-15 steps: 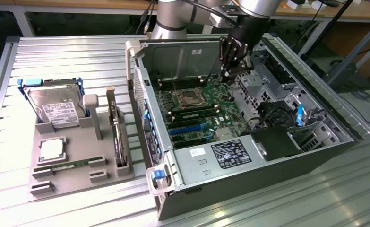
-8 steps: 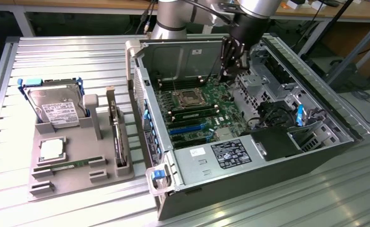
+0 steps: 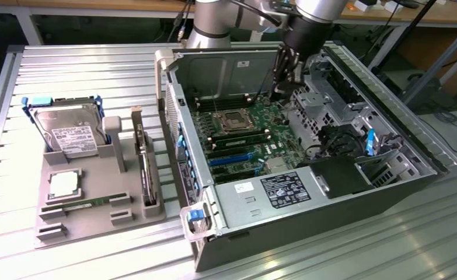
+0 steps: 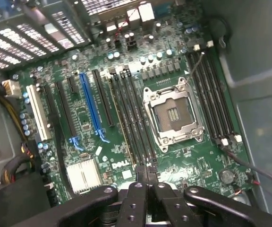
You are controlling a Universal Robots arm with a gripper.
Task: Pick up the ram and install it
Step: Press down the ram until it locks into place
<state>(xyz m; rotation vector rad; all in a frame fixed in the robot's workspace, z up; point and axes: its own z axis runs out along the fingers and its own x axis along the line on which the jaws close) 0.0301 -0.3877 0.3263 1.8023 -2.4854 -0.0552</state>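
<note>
Ram (image 3: 84, 205) can be seen lying flat in a slot near the front edge of the grey holder tray (image 3: 127, 219), out on the tabletop (image 3: 72, 64) at the exterior view's left, well apart from the gripper (image 3: 284, 87). On the same tray, a square silver processor chip (image 3: 63, 184) is parked just behind the ram, a hard drive (image 3: 70, 134) in a blue frame is propped up at the back, and a long dark expansion card (image 3: 144, 169) is stood on edge along the tray's side nearest the case.

The open computer case (image 3: 384, 175) is laid beside the tray, with the green motherboard (image 3: 244, 140) exposed inside. The gripper is reached down into the case, hanging above the board near the empty CPU socket (image 4: 173, 116). Its jaws are pressed together, with nothing gripped between them. Long black memory slots (image 4: 133, 127) are lined up on both sides of the socket, and a blue expansion slot (image 4: 89, 106) is seen further along.
</note>
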